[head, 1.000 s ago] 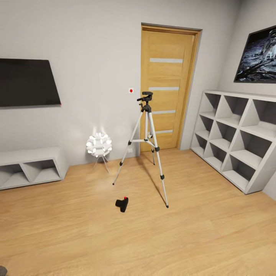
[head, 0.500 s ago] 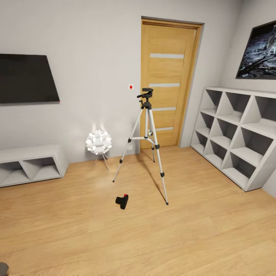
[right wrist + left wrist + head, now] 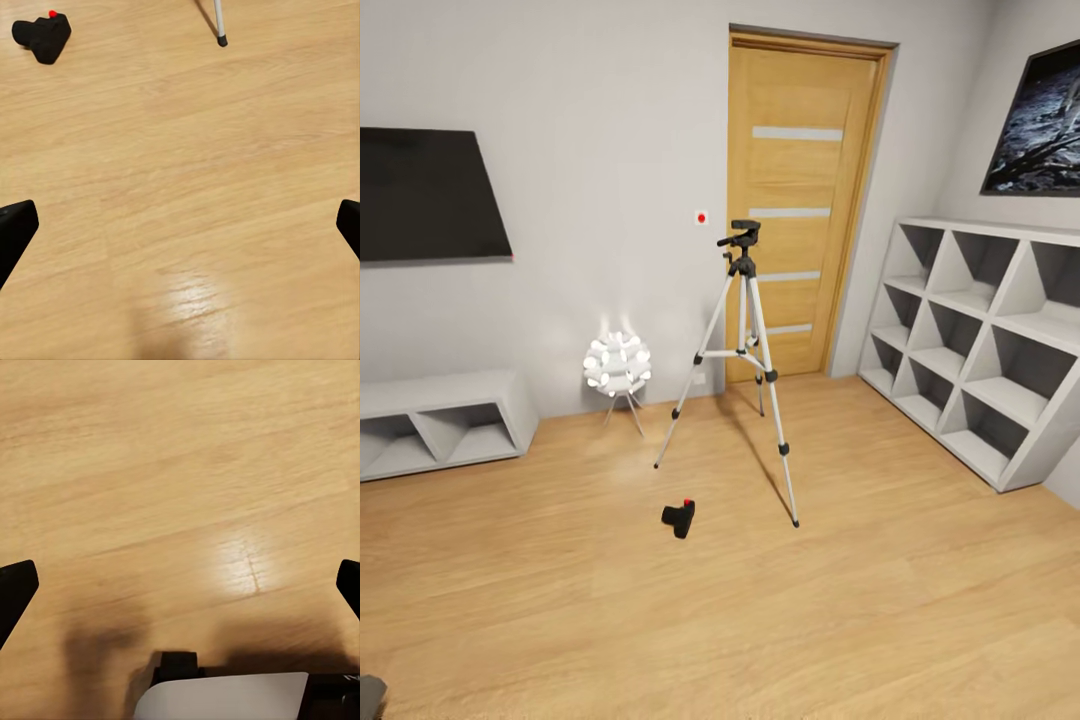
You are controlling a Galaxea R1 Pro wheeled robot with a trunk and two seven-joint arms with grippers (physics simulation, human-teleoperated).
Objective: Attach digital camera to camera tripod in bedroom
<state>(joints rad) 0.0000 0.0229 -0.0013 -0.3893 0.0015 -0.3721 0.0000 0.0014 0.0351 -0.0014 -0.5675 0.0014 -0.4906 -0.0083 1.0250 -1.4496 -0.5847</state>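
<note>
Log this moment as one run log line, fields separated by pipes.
phase: approach | digital camera: on floor, beside camera tripod, unattached | left claw: open, empty | right claw: open, empty

Bare light wood floor (image 3: 660, 620) lies open up to the small black digital camera (image 3: 679, 518); the silver-legged tripod's (image 3: 745, 360) nearest leg stands just beside it.

Your digital camera (image 3: 679, 518) lies on the floor (image 3: 760, 620) left of the camera tripod (image 3: 741, 372), before the door (image 3: 800, 200).
</note>
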